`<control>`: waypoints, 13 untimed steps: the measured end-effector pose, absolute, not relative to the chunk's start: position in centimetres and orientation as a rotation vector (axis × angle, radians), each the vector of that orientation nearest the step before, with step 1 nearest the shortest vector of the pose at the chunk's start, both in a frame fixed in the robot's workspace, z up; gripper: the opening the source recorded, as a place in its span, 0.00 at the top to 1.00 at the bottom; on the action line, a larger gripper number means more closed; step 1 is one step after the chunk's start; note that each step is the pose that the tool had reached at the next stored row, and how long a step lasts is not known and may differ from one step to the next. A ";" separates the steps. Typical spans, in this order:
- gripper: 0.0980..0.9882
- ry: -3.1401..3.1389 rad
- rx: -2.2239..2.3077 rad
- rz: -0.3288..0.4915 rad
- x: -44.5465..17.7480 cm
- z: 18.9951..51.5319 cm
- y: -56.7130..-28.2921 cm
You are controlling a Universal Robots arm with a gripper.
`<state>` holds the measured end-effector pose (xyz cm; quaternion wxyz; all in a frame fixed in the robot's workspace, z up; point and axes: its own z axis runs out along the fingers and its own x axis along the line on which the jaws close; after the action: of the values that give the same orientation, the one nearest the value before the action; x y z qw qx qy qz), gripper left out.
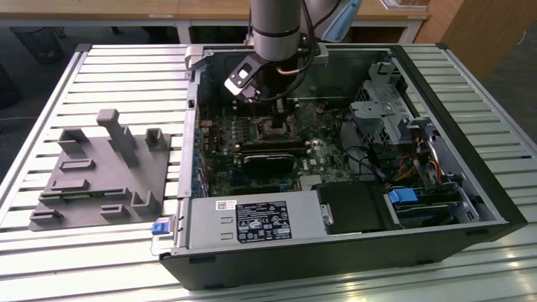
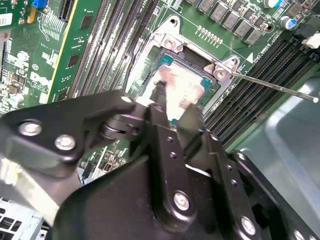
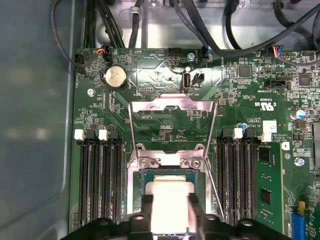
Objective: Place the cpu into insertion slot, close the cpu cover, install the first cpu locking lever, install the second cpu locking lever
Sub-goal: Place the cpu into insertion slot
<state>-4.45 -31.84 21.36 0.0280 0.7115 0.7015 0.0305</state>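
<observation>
cpu (image 3: 171, 197) lies in the slot (image 3: 134, 190). gripper (image 1: 277, 123), upper middle of the exterior view, straddles it. whether it grips, i cannot tell.

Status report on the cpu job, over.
Pincer down at the cpu, grip unclear. Cpu sits at the insertion slot. Cpu cover flipped open, locking lever unlatched. Nothing seen in the way.

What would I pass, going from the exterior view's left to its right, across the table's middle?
Grey fixture → open computer case's near wall → gripper → metal drive cage
</observation>
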 end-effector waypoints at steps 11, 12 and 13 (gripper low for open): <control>0.99 2.167 2.200 0.089 -4.4 21.6 -31.8; 0.99 2.167 2.200 0.088 -4.4 21.7 -31.8; 0.99 2.167 2.200 0.089 -4.3 21.7 -31.8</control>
<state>-4.35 -31.84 21.68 0.0263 0.7118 0.7013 0.0286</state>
